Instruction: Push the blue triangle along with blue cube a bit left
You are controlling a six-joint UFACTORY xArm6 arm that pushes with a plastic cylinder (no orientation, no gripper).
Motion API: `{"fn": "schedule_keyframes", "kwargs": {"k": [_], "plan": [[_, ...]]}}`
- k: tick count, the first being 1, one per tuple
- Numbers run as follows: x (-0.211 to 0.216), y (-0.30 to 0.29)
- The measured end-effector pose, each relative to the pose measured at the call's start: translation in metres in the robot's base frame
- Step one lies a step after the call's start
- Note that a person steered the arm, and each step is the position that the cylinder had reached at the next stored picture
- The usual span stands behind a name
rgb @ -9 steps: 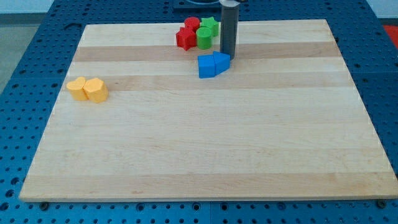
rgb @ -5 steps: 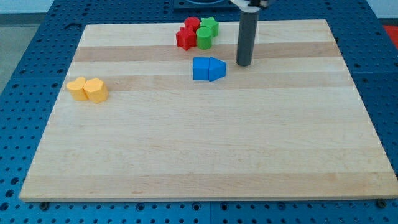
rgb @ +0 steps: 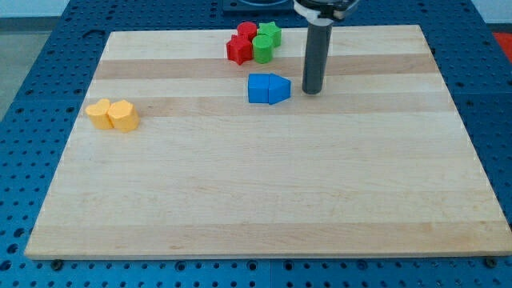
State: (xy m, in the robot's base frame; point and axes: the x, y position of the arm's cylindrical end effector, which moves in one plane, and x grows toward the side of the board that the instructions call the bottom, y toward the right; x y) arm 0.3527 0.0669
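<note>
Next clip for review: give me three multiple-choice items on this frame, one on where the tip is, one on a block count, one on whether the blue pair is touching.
1. Where is my tip relative to the blue triangle?
A. At the view's right of it, apart
B. At the view's left of it
C. On top of it

2. How many yellow blocks lie near the board's left edge?
A. One
B. Two
C. Four

3. How do the blue cube and blue triangle stand?
A. Far apart
B. Stacked
C. Side by side, touching

Answers: 1 A, a strip of bare board shows between them. 2 B, the yellow blocks form a pair. 3 C, no gap shows between them.
</note>
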Motion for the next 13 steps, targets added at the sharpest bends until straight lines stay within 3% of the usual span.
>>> {"fn": "schedule_keyframes", "kwargs": {"k": [2, 3, 4, 6, 7, 9, 11, 13], "plan": [[0.0, -0.058], [0.0, -0.064], [0.0, -0.028], [0.064, 0.013], [0.077, -0.014], [0.059, -0.057], [0.022, -0.057], [0.02, -0.022]]}}
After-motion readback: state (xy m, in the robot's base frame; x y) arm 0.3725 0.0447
